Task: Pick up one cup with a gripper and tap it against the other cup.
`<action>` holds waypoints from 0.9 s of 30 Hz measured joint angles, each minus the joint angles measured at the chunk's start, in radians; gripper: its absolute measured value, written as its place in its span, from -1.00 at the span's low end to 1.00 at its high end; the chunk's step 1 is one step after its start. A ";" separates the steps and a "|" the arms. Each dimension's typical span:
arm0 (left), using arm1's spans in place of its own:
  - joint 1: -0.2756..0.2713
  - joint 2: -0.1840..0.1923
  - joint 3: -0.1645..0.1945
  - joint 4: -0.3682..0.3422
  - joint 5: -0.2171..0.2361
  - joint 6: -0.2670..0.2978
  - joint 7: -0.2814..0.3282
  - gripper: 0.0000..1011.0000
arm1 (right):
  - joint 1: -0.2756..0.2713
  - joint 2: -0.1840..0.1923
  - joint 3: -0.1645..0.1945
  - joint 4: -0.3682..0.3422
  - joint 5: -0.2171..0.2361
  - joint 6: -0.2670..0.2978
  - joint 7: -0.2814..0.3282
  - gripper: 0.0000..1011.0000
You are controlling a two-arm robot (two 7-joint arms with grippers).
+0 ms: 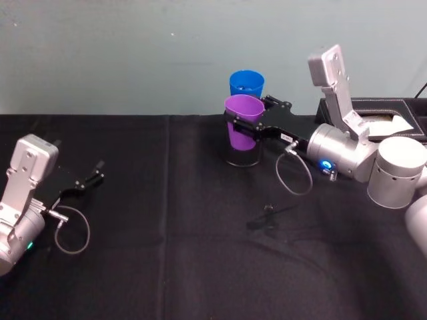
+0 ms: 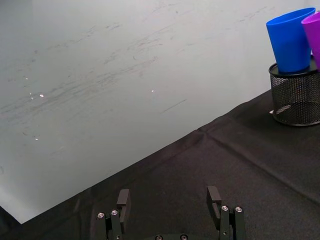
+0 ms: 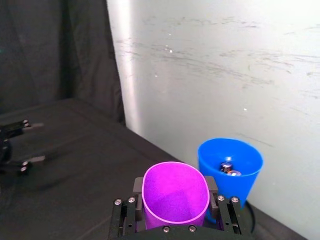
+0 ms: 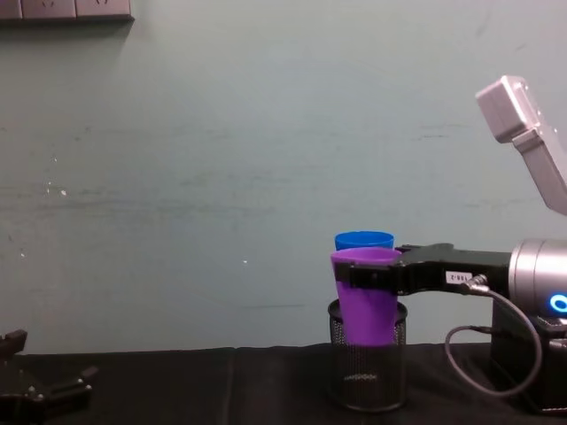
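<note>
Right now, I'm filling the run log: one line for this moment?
right gripper: shut on purple cup | purple cup: beside blue cup, contact unclear | blue cup: on mesh holder | left gripper: open, parked left

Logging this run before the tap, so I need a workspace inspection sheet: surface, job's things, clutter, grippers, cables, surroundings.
Surface: table under a creased black cloth.
Job's things: purple cup held upright, in front of the mesh holder; blue cup just behind it, standing on the holder, small shiny bits inside. Whether the cups touch: cannot tell.
Clutter: dark box with a white sheet, right rear.
Grippers: right gripper shut on the purple cup; left gripper open, parked low at left.
Cables: grey loop at the left wrist, another at the right.
Surroundings: scuffed pale wall.
</note>
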 joint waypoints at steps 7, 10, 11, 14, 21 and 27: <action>0.000 0.000 0.000 0.000 0.000 0.000 0.000 0.98 | 0.048 -0.030 0.007 0.079 -0.010 -0.014 0.010 0.43; 0.000 0.000 0.000 0.000 0.000 0.000 0.000 0.98 | 0.062 -0.038 0.010 0.101 -0.014 -0.020 0.014 0.43; 0.000 0.000 0.000 0.000 0.000 0.000 0.000 0.98 | 0.065 -0.040 0.011 0.106 -0.014 -0.020 0.015 0.43; 0.000 0.000 0.000 0.000 0.000 0.000 0.000 0.98 | 0.075 -0.047 0.015 0.121 -0.017 -0.025 0.017 0.43; 0.000 0.000 0.000 0.000 0.000 0.000 0.000 0.98 | 0.081 -0.055 0.024 0.132 -0.019 -0.029 0.023 0.43; 0.000 0.000 0.000 0.000 0.000 0.000 0.000 0.98 | 0.071 -0.055 0.031 0.121 -0.016 -0.029 0.030 0.43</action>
